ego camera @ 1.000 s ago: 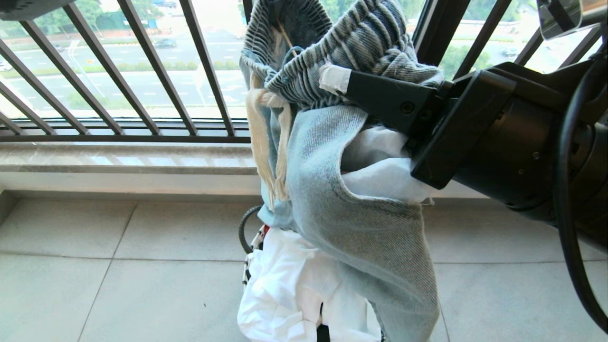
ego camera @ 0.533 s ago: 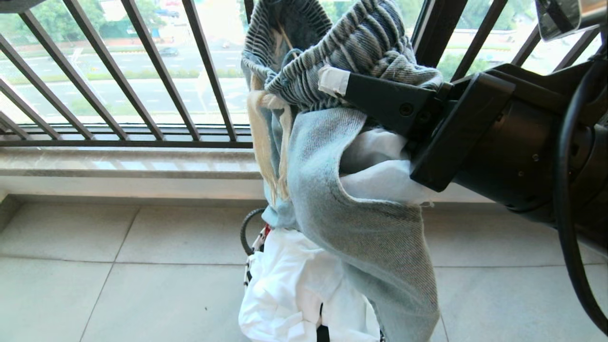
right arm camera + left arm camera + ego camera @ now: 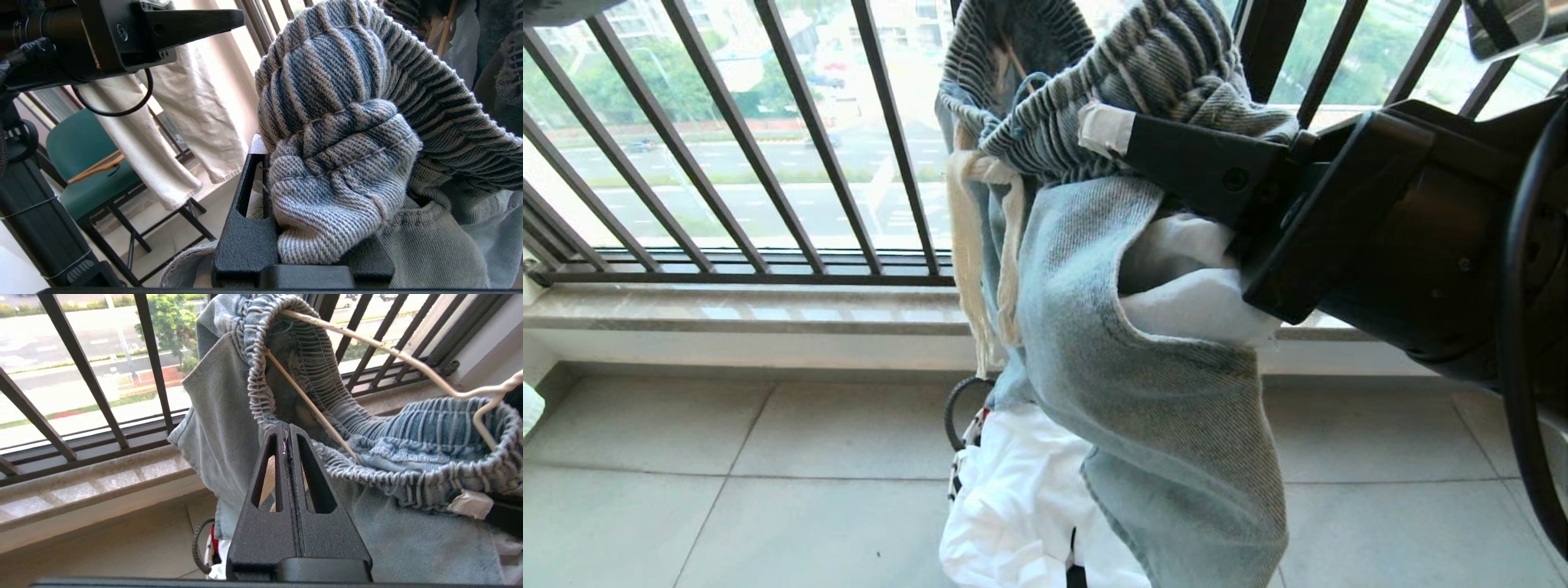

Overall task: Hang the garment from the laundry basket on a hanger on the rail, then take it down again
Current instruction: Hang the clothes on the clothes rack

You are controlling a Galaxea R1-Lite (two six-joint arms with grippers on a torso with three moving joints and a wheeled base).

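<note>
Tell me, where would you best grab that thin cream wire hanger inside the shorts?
Probably the bare wire of the hanger where it leaves the shorts, coming from the open waistband side; the rest sits buried in fabric.

shorts: blue-grey denim, hanging bunched, ribbed waistband up, cream drawstring and white pocket lining showing | hanger: thin cream wire, threaded inside the waistband | basket: on floor under shorts, mostly hidden
</note>
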